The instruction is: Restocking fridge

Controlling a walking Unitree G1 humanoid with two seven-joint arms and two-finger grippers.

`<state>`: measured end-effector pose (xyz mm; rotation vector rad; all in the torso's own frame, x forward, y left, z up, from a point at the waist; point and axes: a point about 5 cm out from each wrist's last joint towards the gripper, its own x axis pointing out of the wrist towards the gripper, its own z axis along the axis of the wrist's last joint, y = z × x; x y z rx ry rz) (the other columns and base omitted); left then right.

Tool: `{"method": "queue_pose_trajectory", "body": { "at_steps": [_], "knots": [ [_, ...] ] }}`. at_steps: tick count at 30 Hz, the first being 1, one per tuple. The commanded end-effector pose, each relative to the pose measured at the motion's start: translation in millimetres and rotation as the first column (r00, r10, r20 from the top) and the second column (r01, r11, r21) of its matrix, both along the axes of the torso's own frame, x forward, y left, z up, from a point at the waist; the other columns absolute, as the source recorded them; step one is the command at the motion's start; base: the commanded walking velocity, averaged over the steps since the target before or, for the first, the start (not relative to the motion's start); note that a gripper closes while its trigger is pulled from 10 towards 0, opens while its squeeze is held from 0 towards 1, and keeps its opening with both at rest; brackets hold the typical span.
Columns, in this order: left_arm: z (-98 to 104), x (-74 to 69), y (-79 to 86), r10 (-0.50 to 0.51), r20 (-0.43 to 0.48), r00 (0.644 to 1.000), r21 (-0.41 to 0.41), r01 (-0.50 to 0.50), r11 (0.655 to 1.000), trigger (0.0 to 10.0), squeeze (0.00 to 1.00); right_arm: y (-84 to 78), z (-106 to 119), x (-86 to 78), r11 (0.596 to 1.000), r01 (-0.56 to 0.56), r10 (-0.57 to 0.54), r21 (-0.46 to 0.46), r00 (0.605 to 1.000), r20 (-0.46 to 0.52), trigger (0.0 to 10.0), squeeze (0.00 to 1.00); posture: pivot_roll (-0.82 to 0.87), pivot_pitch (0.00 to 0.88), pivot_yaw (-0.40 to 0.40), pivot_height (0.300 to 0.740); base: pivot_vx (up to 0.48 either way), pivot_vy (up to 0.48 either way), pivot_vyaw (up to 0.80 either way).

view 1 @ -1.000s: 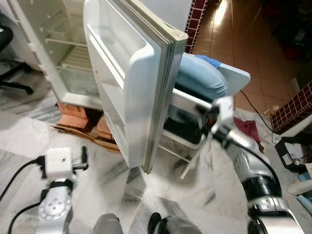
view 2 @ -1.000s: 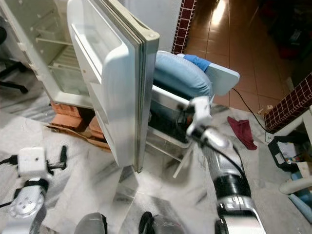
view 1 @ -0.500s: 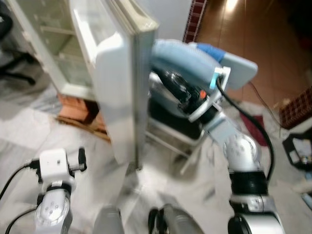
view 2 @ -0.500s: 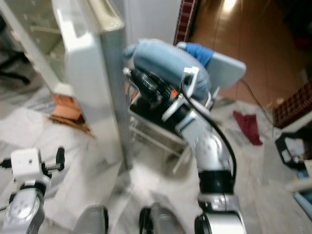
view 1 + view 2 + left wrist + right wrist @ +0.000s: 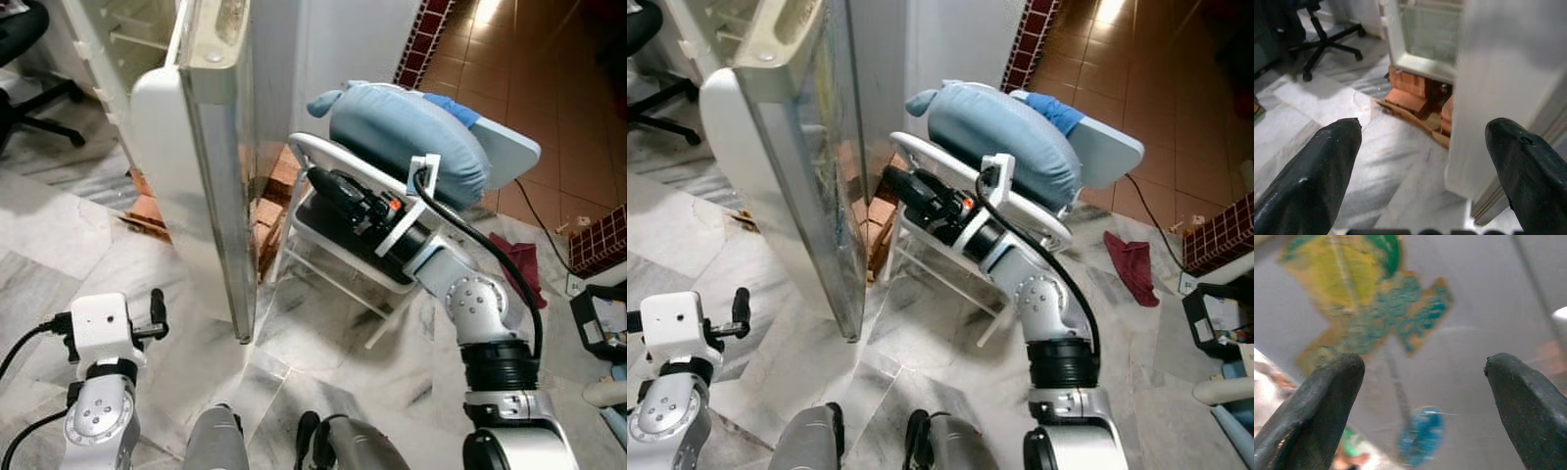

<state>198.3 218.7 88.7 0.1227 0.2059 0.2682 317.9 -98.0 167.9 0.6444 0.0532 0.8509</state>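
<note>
White fridge door (image 5: 211, 157) stands swung wide open, its tall axis upright and its thin gasketed edge turned toward the robot; the open white fridge cabinet (image 5: 118, 39) with its shelves lies behind it to the left, raised on red bricks (image 5: 1410, 95). The right gripper (image 5: 896, 181) reaches forward past a white metal-framed chair (image 5: 333, 245) bearing a blue cushion (image 5: 407, 132), pointing at the door's outer face, fingers spread apart with nothing between them; the wrist view shows blurred yellow, green and blue stickers (image 5: 1376, 308) close ahead. The left gripper (image 5: 1425, 176) hangs low over grey-veined marble floor (image 5: 59, 255), fingers wide and empty, near the door's lower corner.
</note>
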Motion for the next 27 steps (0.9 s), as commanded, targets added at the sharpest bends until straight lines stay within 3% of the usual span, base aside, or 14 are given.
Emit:
{"method": "queue_pose_trajectory", "body": {
  "at_steps": [1,7,9,14,17,23,24,25,27],
  "knots": [
    [-5.4,-0.6,2.1,0.010,-0.025,1.000,0.008,-0.010,1.000,10.0,0.00,-7.1,-9.2,6.9,0.990,0.102,-0.102,-0.097,0.995,0.006,10.0,0.00,0.12,0.139,-0.113,0.740,0.000,0.000,0.00],
    [-3.3,5.0,4.1,0.006,-0.016,1.000,0.018,-0.006,1.000,10.0,0.00,-16.0,-13.7,17.2,0.947,0.254,-0.250,-0.197,0.967,0.044,10.0,0.00,0.12,0.138,-0.111,0.740,0.000,0.000,0.00],
    [-0.8,7.2,7.2,0.021,-0.004,1.000,0.027,-0.021,0.999,10.0,0.00,-13.6,-12.5,18.1,0.903,0.346,-0.339,-0.255,0.938,0.072,10.0,0.00,0.11,0.137,-0.105,0.740,0.000,0.000,0.00],
    [-5.4,5.6,8.4,0.037,-0.020,0.999,0.022,-0.037,0.999,10.0,0.00,-0.5,-14.5,10.2,0.913,0.320,-0.309,-0.253,0.947,0.084,10.0,0.00,0.11,0.132,-0.104,0.740,0.000,0.000,0.00],
    [-10.7,11.0,6.6,0.020,-0.033,0.999,0.012,-0.020,1.000,10.0,0.00,-7.2,-25.8,6.6,0.891,0.368,-0.358,-0.265,0.930,0.088,10.0,0.00,0.11,0.113,-0.105,0.740,0.000,0.000,0.00],
    [-13.2,22.6,1.8,-0.028,-0.036,0.999,0.003,0.028,1.000,10.0,0.00,-8.8,-28.1,5.0,0.874,0.390,-0.371,-0.290,0.921,0.120,10.0,0.00,0.10,0.083,-0.110,0.740,0.000,0.000,0.00],
    [-18.8,36.2,-9.1,-0.130,-0.055,0.990,-0.002,0.130,0.992,10.0,0.00,-7.3,-27.1,5.1,0.871,0.394,-0.373,-0.292,0.919,0.127,10.0,0.00,0.09,0.067,-0.115,0.740,0.000,0.000,0.00],
    [-18.8,36.2,-9.1,-0.130,-0.055,0.990,-0.002,0.130,0.992,10.0,0.00,-7.3,-27.1,5.1,0.871,0.394,-0.373,-0.292,0.919,0.127,10.0,0.00,0.09,0.067,-0.115,0.740,0.000,0.000,0.00],
    [-22.8,53.3,-23.8,-0.269,-0.078,0.960,0.004,0.270,0.963,10.0,0.00,-5.9,-24.7,6.6,0.868,0.407,-0.383,-0.285,0.913,0.140,10.0,0.00,0.09,0.063,-0.116,0.740,0.000,0.000,0.00]
  ]
}}
